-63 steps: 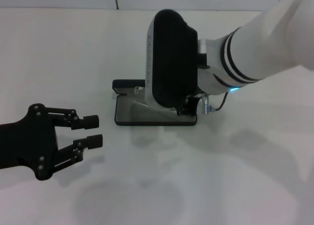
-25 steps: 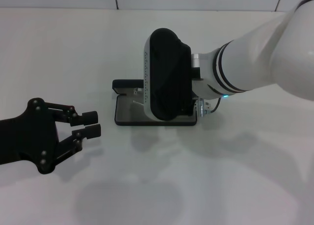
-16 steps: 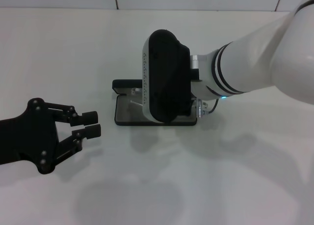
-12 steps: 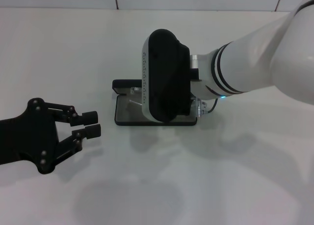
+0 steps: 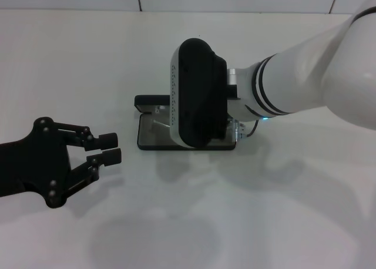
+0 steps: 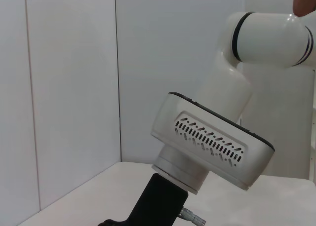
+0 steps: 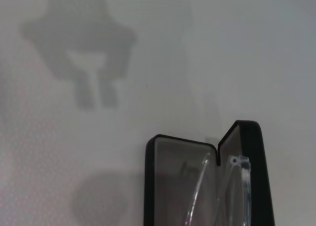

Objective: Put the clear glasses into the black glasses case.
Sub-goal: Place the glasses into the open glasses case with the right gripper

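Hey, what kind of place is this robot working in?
Probably a robot lab or test cell: a bare white table, plain white panel walls, and only an open black glasses case with clear glasses held over it.

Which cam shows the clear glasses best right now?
Right wrist view: the clear glasses are held over the open black glasses case, unobstructed. Head view shows only a sliver of them beside the right arm's wrist housing. Left wrist view shows none.

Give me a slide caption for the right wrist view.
Clear glasses held over the open black glasses case on the white table.
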`<control>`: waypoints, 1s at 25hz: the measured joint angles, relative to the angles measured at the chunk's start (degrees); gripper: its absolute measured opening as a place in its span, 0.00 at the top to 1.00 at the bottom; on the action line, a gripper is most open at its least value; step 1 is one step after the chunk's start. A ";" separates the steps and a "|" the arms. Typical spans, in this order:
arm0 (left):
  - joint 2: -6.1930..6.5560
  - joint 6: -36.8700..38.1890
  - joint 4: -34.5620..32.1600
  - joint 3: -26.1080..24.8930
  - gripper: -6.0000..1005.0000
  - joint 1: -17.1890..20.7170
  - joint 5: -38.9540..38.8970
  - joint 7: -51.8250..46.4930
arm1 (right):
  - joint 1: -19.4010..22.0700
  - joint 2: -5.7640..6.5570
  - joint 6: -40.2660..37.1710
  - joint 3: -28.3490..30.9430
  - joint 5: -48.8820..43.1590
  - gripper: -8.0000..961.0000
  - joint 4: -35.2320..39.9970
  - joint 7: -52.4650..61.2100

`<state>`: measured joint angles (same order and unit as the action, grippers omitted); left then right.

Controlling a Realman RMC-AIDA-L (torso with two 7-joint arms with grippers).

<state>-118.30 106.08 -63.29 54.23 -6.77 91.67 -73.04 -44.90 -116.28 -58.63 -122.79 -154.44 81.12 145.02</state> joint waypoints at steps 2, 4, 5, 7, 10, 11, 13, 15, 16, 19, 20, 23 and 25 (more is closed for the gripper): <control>0.00 0.00 0.00 0.00 0.83 0.01 0.00 0.00 | -0.01 0.00 0.22 0.00 0.08 0.94 -0.01 0.00; 0.00 0.00 0.00 0.00 0.83 0.00 0.00 0.00 | -0.01 0.00 0.29 0.01 0.11 0.94 -0.02 0.02; -0.01 0.00 0.00 0.00 0.83 0.00 0.00 0.00 | -0.01 0.00 0.31 0.01 0.11 0.94 -0.01 0.11; -0.07 0.00 0.00 0.00 0.83 0.01 0.00 0.00 | -0.01 0.00 0.40 0.01 0.11 0.94 -0.01 0.39; -0.08 0.00 0.00 0.00 0.83 0.00 0.00 0.00 | -0.01 0.00 0.69 0.01 0.11 0.94 -0.02 0.68; -0.08 0.00 0.00 0.00 0.83 0.00 0.00 0.00 | -0.01 0.00 0.73 0.01 0.11 0.94 -0.02 0.69; -0.09 0.00 0.00 0.00 0.83 0.01 0.00 0.00 | -0.01 0.00 0.77 0.01 0.12 0.94 -0.01 0.70; -0.09 0.00 0.00 0.00 0.83 0.00 0.00 0.00 | -0.01 0.00 0.80 0.01 0.16 0.94 -0.01 0.70; -0.09 0.00 0.00 0.00 0.83 0.00 0.00 0.00 | -0.01 0.00 0.81 0.05 0.18 0.94 0.00 0.70; -0.09 0.00 0.00 0.00 0.83 0.00 0.00 0.00 | -0.01 0.00 0.81 0.16 0.20 0.94 0.04 0.71; -0.09 0.00 0.00 0.00 0.83 0.00 0.00 0.00 | -0.01 0.00 0.81 0.18 0.20 0.94 0.04 0.70; -0.09 0.00 0.00 0.00 0.83 0.05 0.00 0.00 | -0.01 0.00 0.73 0.18 0.20 0.94 0.04 0.71; -0.09 0.00 0.01 0.00 0.83 0.09 0.00 0.00 | -0.01 0.00 0.73 0.26 0.20 0.94 0.05 0.71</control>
<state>-118.39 106.08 -63.28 54.23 -6.68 91.67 -73.04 -44.91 -116.28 -57.90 -122.53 -154.24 81.16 145.73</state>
